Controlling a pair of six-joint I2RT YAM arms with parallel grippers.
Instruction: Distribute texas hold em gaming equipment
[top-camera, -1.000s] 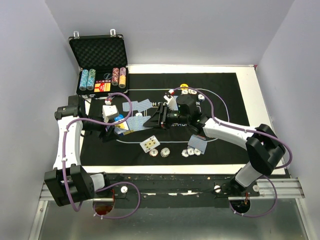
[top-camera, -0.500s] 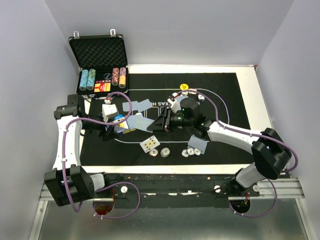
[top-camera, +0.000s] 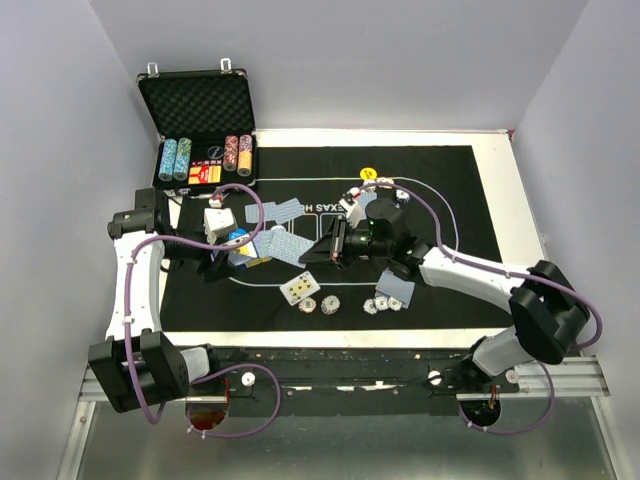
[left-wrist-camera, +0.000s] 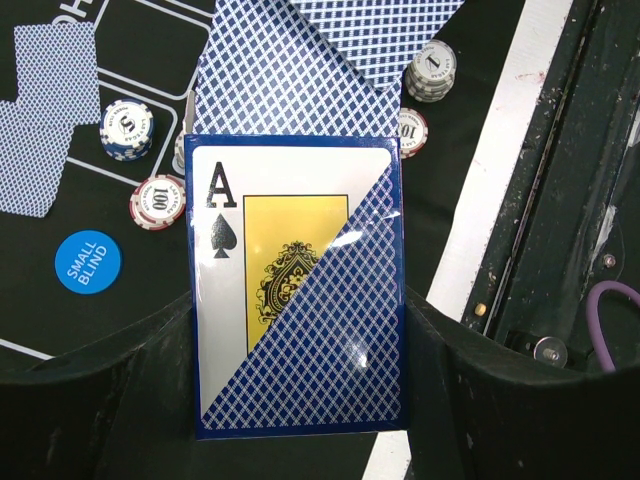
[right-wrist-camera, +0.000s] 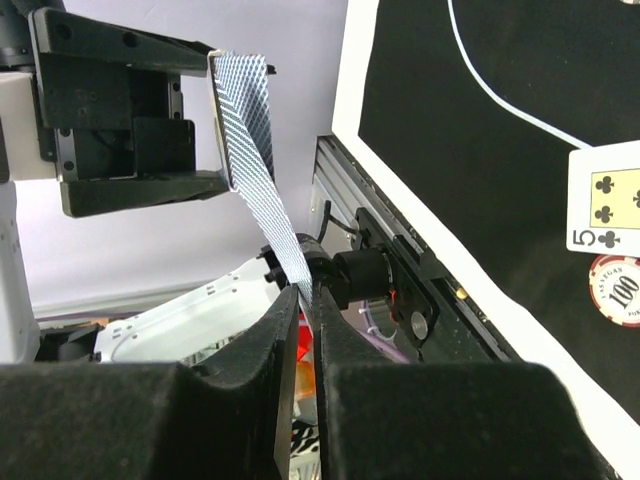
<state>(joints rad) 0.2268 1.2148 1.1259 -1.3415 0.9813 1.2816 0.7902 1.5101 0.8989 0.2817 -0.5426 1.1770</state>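
My left gripper (left-wrist-camera: 298, 335) (top-camera: 226, 263) is shut on a deck of playing cards (left-wrist-camera: 290, 250), ace of spades facing the camera. One blue-backed card (left-wrist-camera: 285, 85) (right-wrist-camera: 248, 130) sticks out of the deck's far end. My right gripper (right-wrist-camera: 306, 300) (top-camera: 320, 248) is shut on another blue-backed card's edge, and this card (top-camera: 278, 245) overlaps the first one above the mat. Poker chips (top-camera: 318, 303) and a face-up card (top-camera: 298, 288) lie near the mat's front. A blue small-blind button (left-wrist-camera: 87, 262) lies left of the deck. A yellow button (top-camera: 368, 173) sits further back.
The open foam-lined case (top-camera: 197, 120) with chip stacks stands at the back left. The black mat (top-camera: 450, 190) covers the table. Blue-backed cards (top-camera: 285, 210) (top-camera: 397, 288) lie on it. A five of clubs (right-wrist-camera: 605, 200) and a red chip (right-wrist-camera: 615, 290) lie by the front edge.
The right gripper has shifted slightly toward the near edge and narrowed its jaws onto the card's edge. The left arm and its deck have not moved.
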